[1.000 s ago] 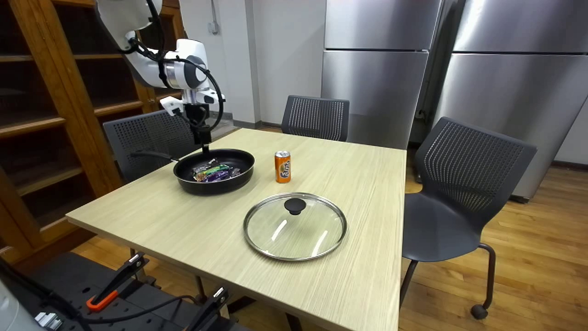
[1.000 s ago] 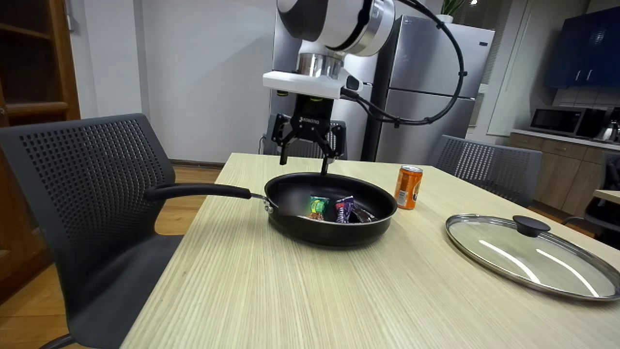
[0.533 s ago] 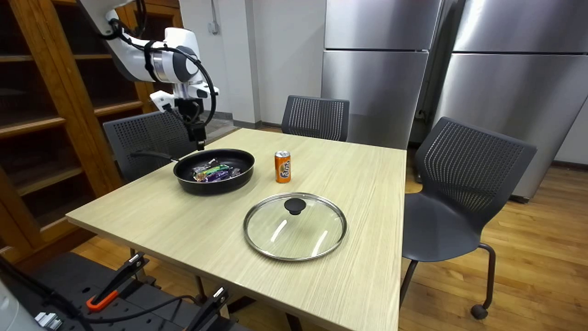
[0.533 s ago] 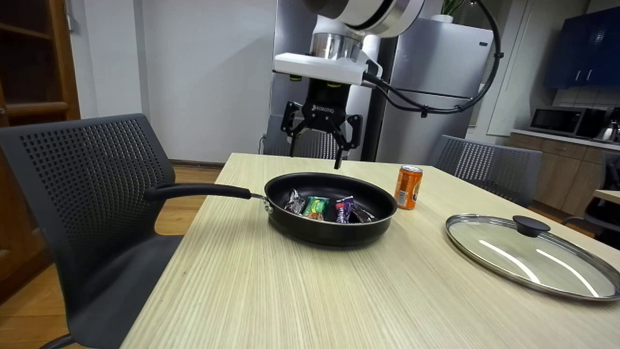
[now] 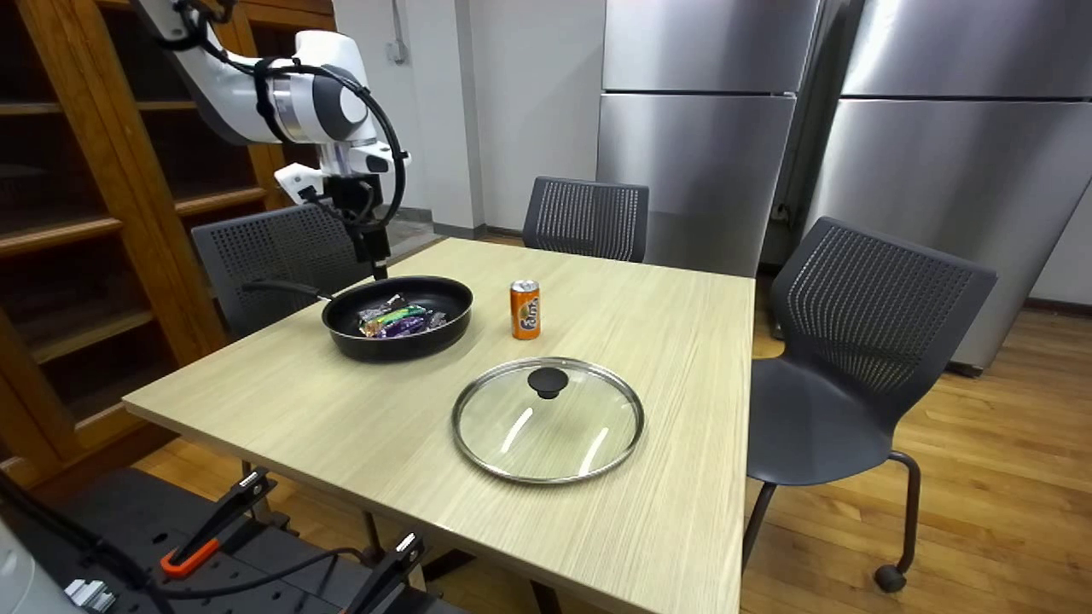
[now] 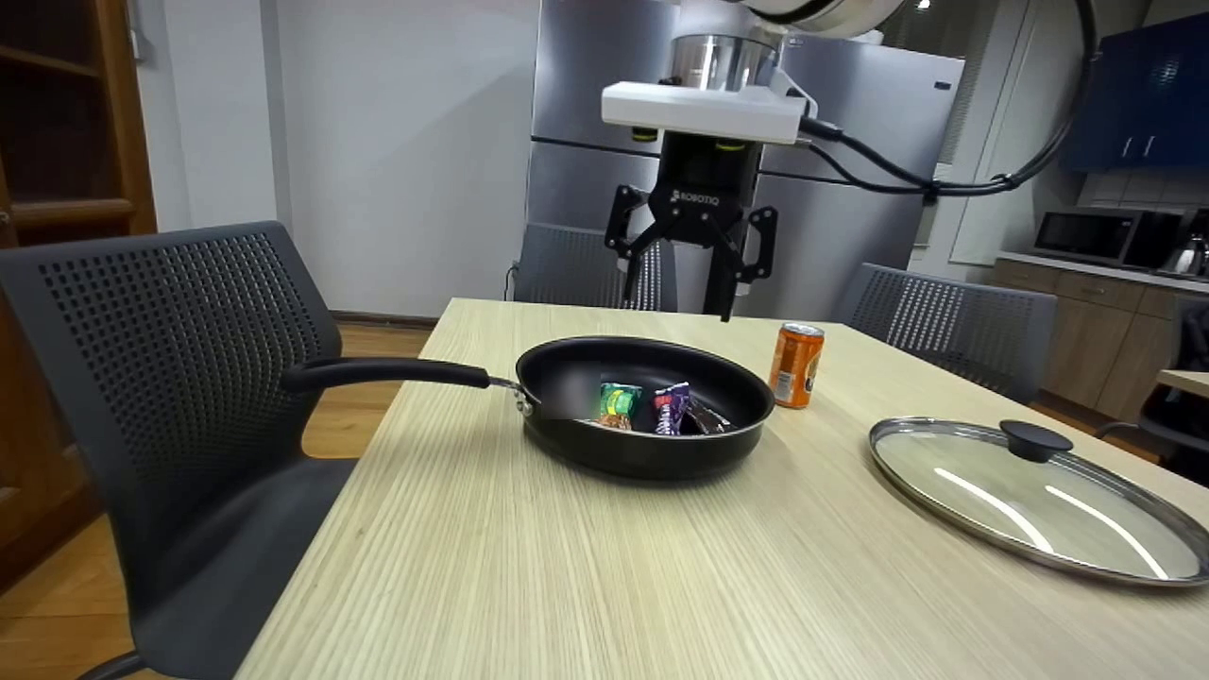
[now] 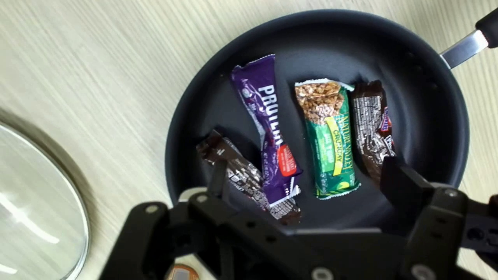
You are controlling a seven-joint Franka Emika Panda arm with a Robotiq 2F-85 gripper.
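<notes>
- The gripper (image 6: 675, 300) hangs higher than the pan (image 6: 642, 460) and apart from it; in an exterior view its tips show above the far rim.
- Its jaws are released, the fingers spread wide with a gap between them.
- In an exterior view the pan sits near the table (image 5: 648, 333) edge that runs from the left corner to the far corner; its handle (image 6: 387, 374) reaches out over that edge, toward a grey chair (image 6: 179, 349).
- In the pan lie four snack bars: a purple bar (image 7: 268, 128) across a brown bar (image 7: 243, 173), and a green bar (image 7: 330, 144) just beside a dark wrapped bar (image 7: 367, 128).
- A blurred patch hides part of the pan's inside in an exterior view.
- An orange can (image 5: 525, 311) stands upright near the pan, on the side toward the table's right edge.
- The glass lid (image 5: 548, 439) lies flat, black knob (image 5: 548, 379) up, toward the table's front corner, apart from pan and can.
</notes>
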